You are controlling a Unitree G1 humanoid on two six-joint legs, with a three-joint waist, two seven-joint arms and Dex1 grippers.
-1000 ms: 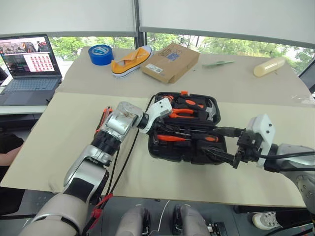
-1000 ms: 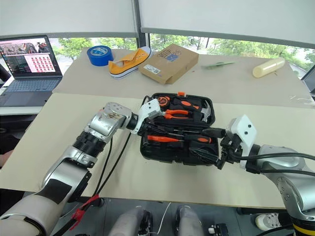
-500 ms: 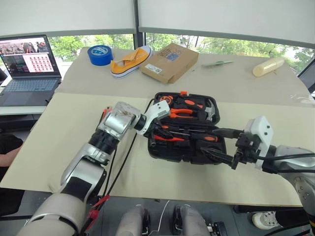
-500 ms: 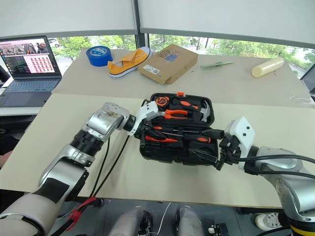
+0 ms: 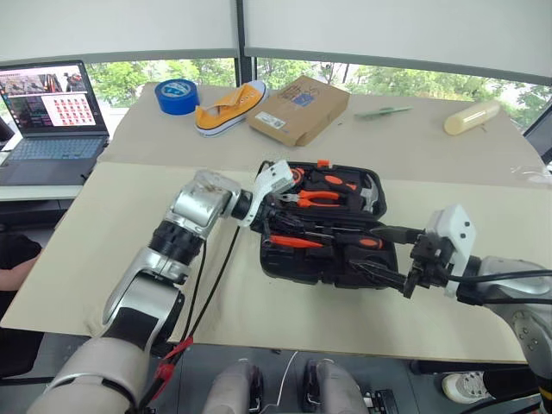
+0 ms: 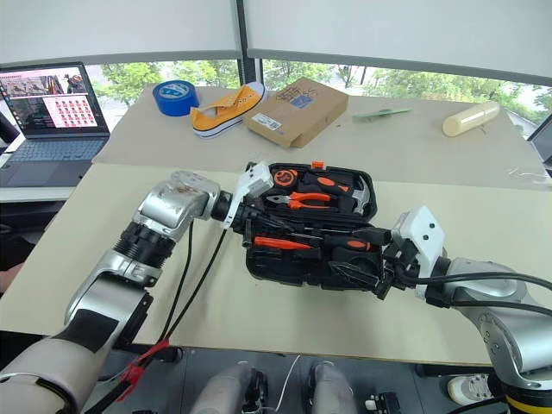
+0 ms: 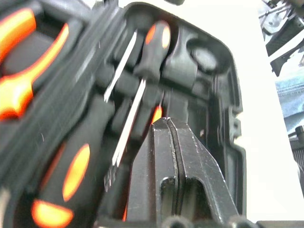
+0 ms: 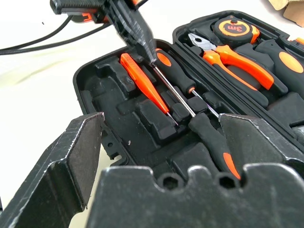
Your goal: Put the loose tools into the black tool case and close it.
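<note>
Black moulded tool case (image 5: pixel 326 226) lies open mid-table, screwdrivers (image 8: pixel 176 76) and slim orange tester (image 8: pixel 141 81) seated in their slots (pliers (image 5: pixel 316 197) in the far half). Left gripper (image 8: pixel 146 47), fingers pressed together, hangs over them; right gripper (image 5: pixel 379 254) gapes wide at the case's near right edge

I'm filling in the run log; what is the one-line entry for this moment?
left gripper: shut, empty, above slim orange screwdriver | right gripper: open, at case's near edge | tool case: open
</note>
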